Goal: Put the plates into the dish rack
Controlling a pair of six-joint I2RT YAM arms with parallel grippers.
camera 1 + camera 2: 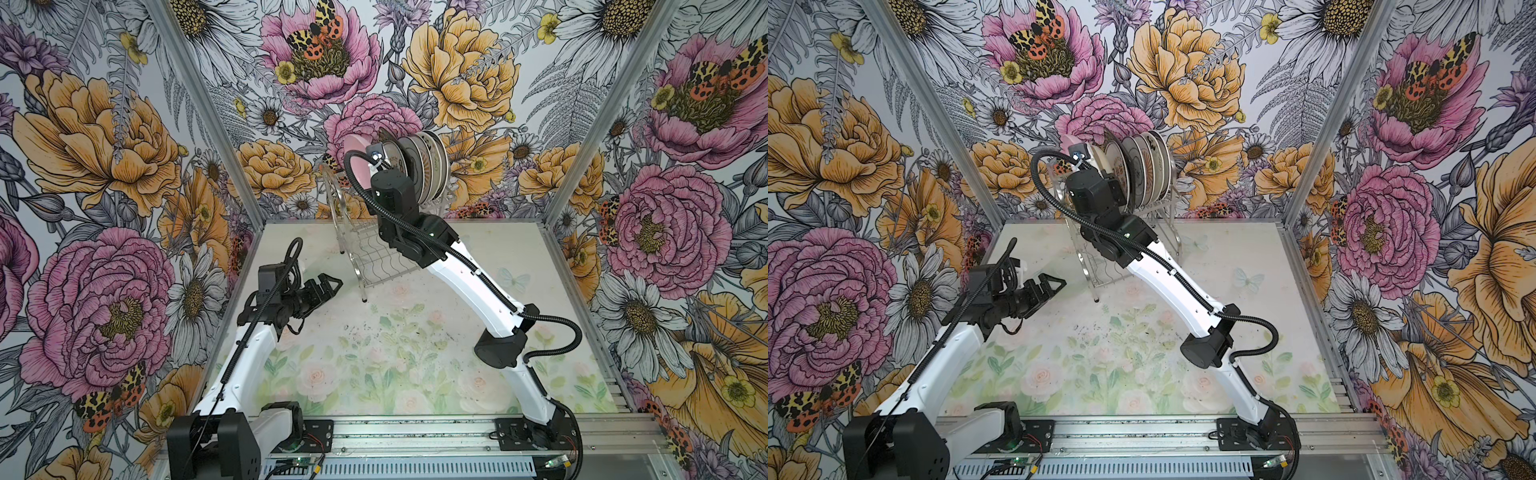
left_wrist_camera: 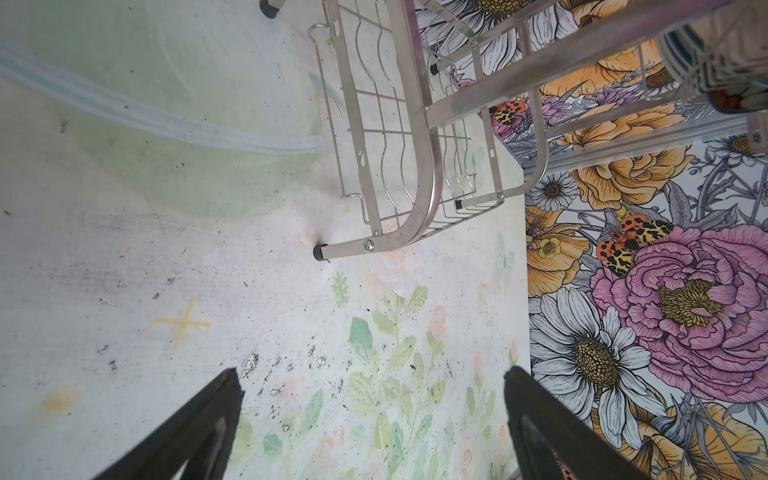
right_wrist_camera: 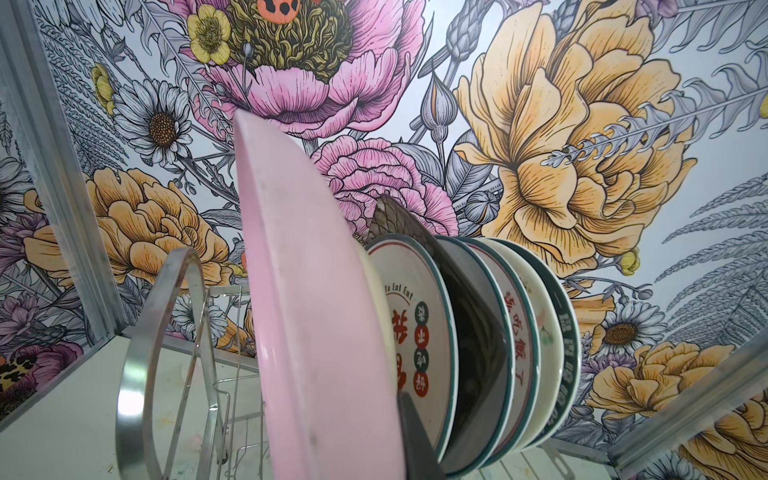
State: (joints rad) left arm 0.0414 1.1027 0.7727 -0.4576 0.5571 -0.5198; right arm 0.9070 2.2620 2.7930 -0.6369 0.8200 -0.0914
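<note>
- Right wrist view: flowered wallpaper (image 3: pixel 582 145) fills the background. The dish rack (image 3: pixel 133 374) shows one arched steel side frame. A row of plates (image 3: pixel 419 332) stands on edge on its upper tier, with a dark square plate (image 3: pixel 478 332) among the round printed ones.
- In both top views the right arm (image 1: pixel 465 270) reaches across the front of the rack and hides its middle. The table (image 1: pixel 374 353), with a pale floral print, lies below.
- The pink plate (image 3: pixel 316 311) stands on edge, a little tilted, at the end of the row nearest the arched frame and just beside a cream plate (image 3: pixel 371 270). Whether its lower rim sits in a wire slot is hidden.
- The right gripper (image 3: pixel 353 419) is at the pink plate's lower rim. One dark finger (image 3: pixel 415 444) lies against the face turned toward the row; the other is hidden behind the plate. The jaws are drawn narrow and clamp the pink plate.
- The left gripper (image 2: pixel 372 374) hangs low over the table, well apart from the plates and near the rack's front foot (image 2: pixel 320 251). Its jaws are spread wide with nothing between them. A yellow cross (image 2: pixel 183 322) is marked on the table nearby.
</note>
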